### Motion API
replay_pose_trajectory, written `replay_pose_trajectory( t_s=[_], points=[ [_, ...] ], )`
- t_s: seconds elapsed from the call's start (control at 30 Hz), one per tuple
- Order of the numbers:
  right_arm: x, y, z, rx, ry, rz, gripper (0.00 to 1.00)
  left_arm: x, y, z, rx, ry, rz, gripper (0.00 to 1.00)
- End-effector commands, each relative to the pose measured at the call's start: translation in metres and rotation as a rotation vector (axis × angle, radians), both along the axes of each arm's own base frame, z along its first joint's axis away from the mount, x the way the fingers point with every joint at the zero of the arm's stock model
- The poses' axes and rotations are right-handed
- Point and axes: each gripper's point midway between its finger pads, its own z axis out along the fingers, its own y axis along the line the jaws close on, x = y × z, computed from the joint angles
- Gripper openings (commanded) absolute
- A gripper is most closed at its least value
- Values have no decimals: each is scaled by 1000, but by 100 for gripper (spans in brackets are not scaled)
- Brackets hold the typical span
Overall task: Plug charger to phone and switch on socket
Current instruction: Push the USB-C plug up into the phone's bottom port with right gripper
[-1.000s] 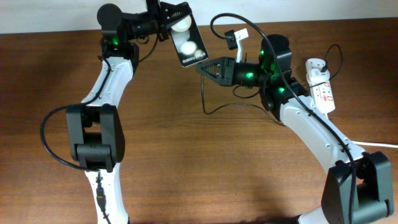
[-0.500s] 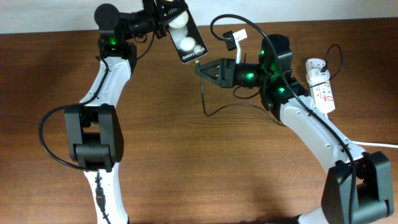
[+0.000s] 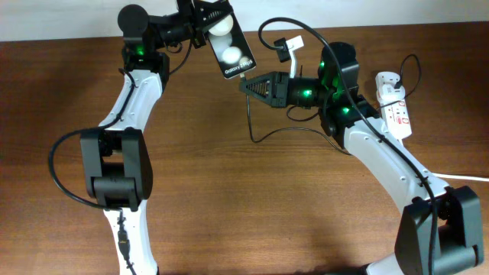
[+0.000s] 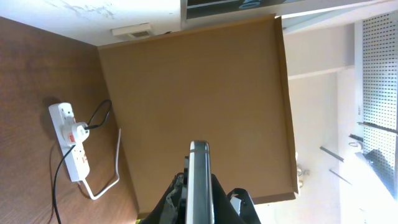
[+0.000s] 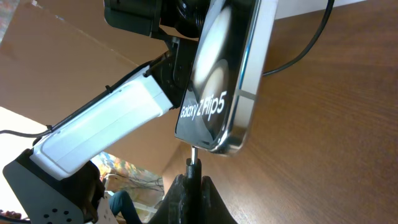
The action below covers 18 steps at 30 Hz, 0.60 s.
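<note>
- Since a second ago, my left gripper is holding the small black glossy rectangular smartphone almost still; over the last half second nothing is visibly shifting.
- My left gripper is pinching tight on the smartphone's upper end, holding it in the air over the far edge of the brown wooden table, its face with two white round spots turned upward.
- My right gripper is clamping fully closed on the thin black charger cable, just behind its small metal plug tip.
- That plug tip is pointing at the smartphone's bottom edge, right at it; I cannot tell whether it is entering the port.
- Below my right gripper the charger cable is hanging down and curving along the table.
- At my right, the small white elongated power strip with red markings is lying flat on the table, well apart from the smartphone, its thick white cord trailing away.
</note>
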Motion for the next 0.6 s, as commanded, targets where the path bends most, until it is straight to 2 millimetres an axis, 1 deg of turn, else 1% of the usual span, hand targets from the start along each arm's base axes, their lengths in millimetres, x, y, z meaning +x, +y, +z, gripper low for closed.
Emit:
replay_pose_trajectory(
  t_s=[0.0, 0.53, 0.57],
  points=[
    [0, -2, 9, 7, -27, 3, 4, -3, 0, 14, -10, -14, 2, 0],
    [4, -3, 7, 6, 13, -26, 4, -11, -2, 10, 13, -24, -46, 0],
    [4, -3, 7, 6, 13, -26, 4, -12, -5, 10, 12, -24, -49, 0]
  ],
)
